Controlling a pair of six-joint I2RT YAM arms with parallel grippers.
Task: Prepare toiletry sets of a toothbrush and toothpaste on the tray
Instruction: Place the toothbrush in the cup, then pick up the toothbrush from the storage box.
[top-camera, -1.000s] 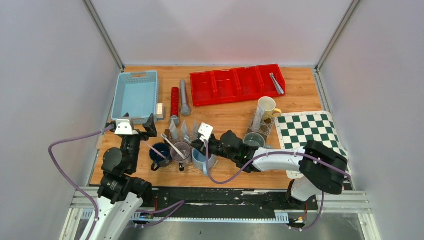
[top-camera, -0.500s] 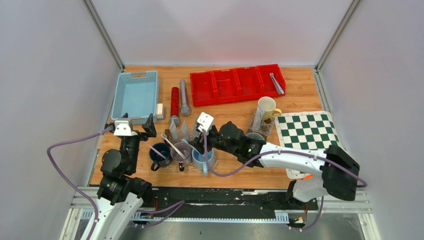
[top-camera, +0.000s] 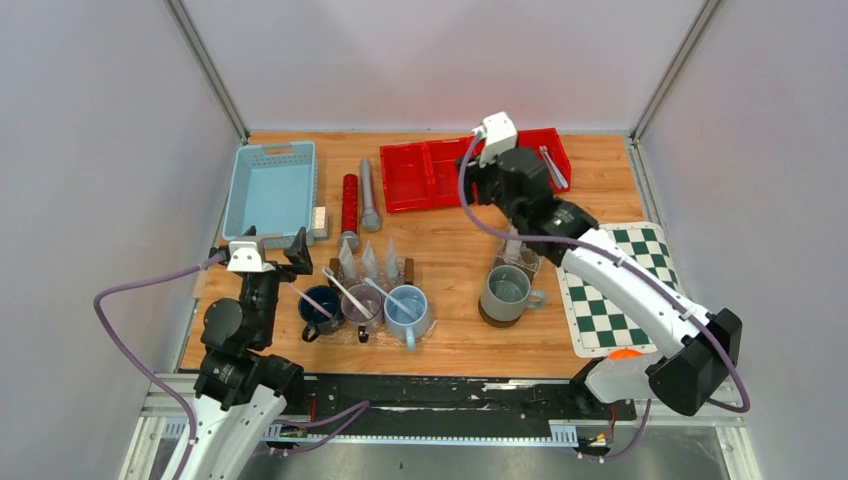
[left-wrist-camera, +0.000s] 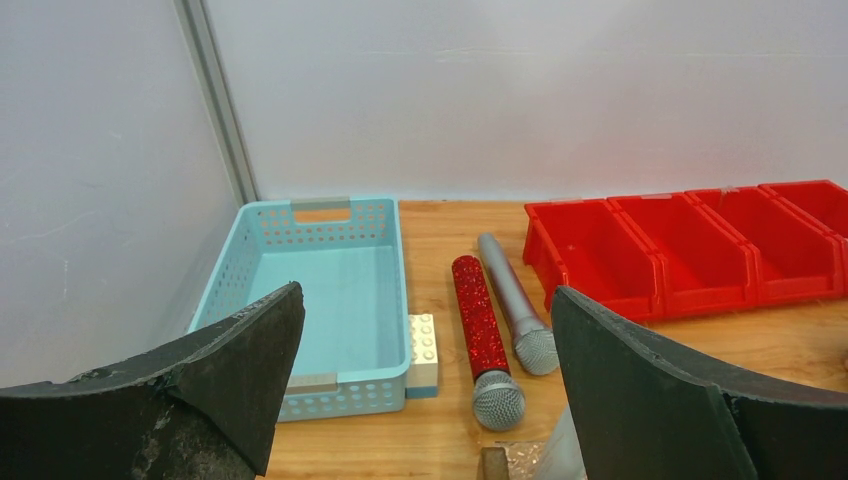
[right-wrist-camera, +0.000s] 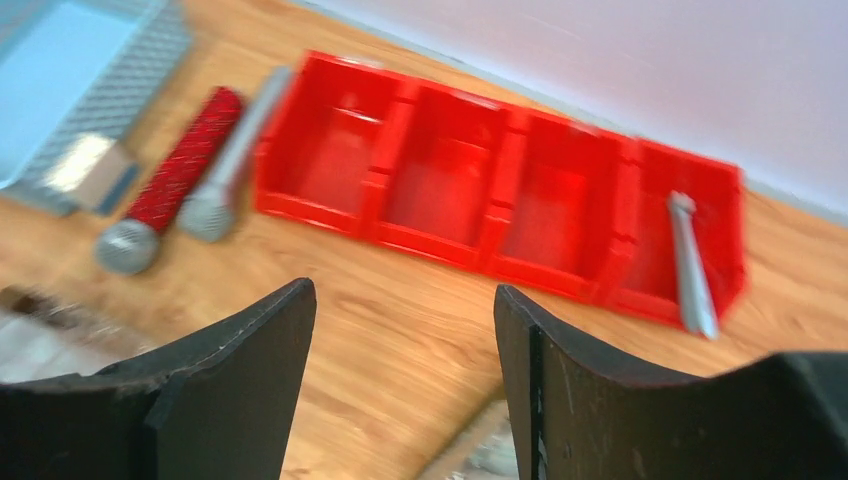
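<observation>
Three mugs stand in a row near the front, each with a toothbrush leaning in it: a dark blue mug (top-camera: 320, 306), a purple mug (top-camera: 361, 305) and a light blue mug (top-camera: 405, 311) with a toothbrush (top-camera: 383, 292). Behind them three toothpaste tubes (top-camera: 369, 262) stand upright on a low brown-edged tray (top-camera: 409, 268). My left gripper (top-camera: 265, 242) (left-wrist-camera: 428, 292) hovers open and empty left of the mugs. Raised near the red bins (top-camera: 440, 172) (right-wrist-camera: 440, 190), my right gripper (top-camera: 478, 195) (right-wrist-camera: 405, 295) is open with nothing in it.
A pale blue basket (top-camera: 270, 190) sits at the back left with a small brick (top-camera: 320, 221) beside it. Next to it lie a red microphone (top-camera: 349, 205) and a grey one (top-camera: 369, 195). A grey stick (right-wrist-camera: 690, 265) lies in the rightmost bin. A grey mug (top-camera: 505, 290) and a checkered mat (top-camera: 612, 275) are at the right.
My right gripper opened over the light blue mug and left a toothbrush in it. That arm then swung up and back to the red bins. The left arm stayed put.
</observation>
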